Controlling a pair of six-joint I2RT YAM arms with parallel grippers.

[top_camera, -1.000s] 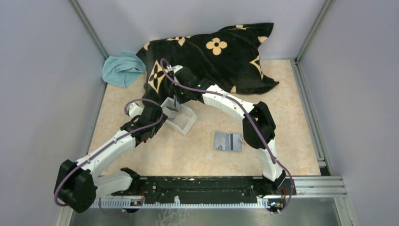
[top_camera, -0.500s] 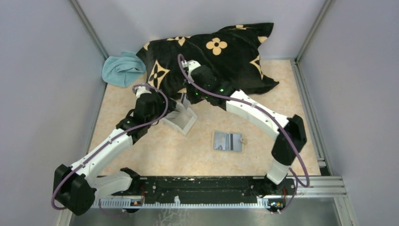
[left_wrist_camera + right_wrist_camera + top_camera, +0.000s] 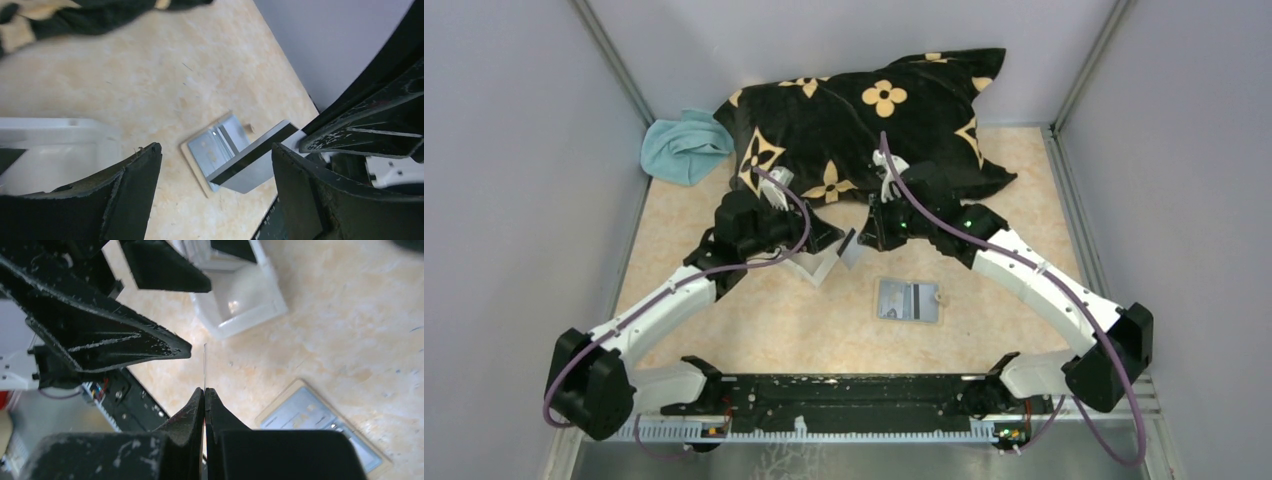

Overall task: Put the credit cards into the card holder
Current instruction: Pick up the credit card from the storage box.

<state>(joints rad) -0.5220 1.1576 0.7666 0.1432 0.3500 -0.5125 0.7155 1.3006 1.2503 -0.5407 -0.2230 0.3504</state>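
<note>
My right gripper (image 3: 864,240) is shut on a credit card (image 3: 852,250) and holds it on edge above the table, just right of the clear tray (image 3: 816,266). In the left wrist view the card (image 3: 260,167) is grey with a black stripe. In the right wrist view it is a thin line (image 3: 205,365) at the shut tips (image 3: 204,392). The card holder (image 3: 909,300) lies open on the table, grey pockets up, and shows in both wrist views (image 3: 212,147) (image 3: 320,422). My left gripper (image 3: 829,238) is open and empty over the tray, close to the card.
A black pillow with tan flowers (image 3: 874,120) lies at the back. A teal cloth (image 3: 684,145) is at the back left. The tray (image 3: 240,300) holds something dark at its far end. Grey walls close in the sides.
My right arm has swung right, away from over the tray, carrying the card toward the card holder. My left gripper has moved right, over the tray.
</note>
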